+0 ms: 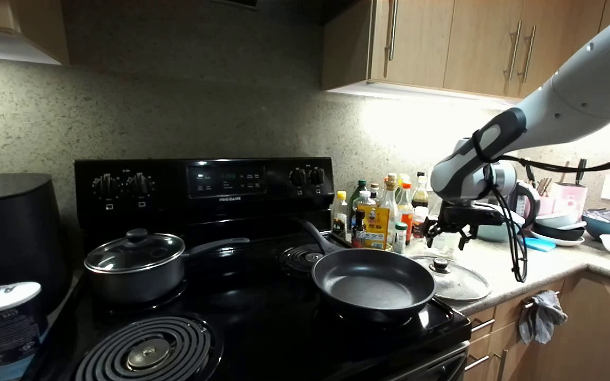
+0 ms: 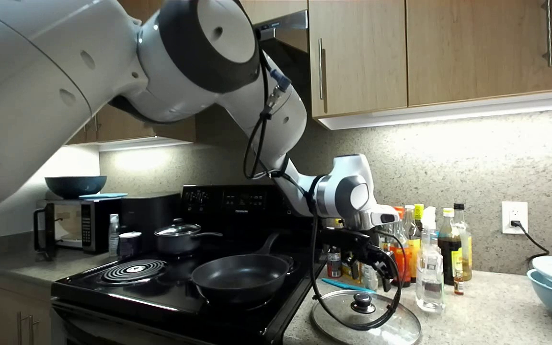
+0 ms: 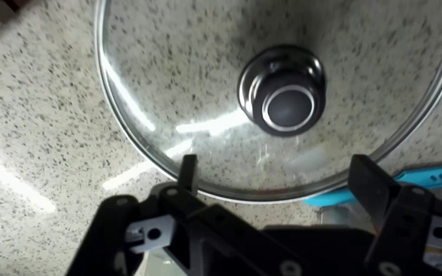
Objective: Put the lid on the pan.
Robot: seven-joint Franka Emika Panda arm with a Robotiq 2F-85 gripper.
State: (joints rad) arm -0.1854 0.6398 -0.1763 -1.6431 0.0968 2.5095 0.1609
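My end effector [image 3: 274, 172] is spread, holding nothing, above the glass lid [image 3: 182, 88], which lies on the countertop [image 3: 44, 115] beside the stove [image 1: 262, 328]. Probably stiff, slick, breakable, some heft; I'd pinch the knob [image 3: 288, 105].

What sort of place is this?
A kitchen, probably a home one: coil-burner stove, black frying pan sitting on it, and a microwave farther along.
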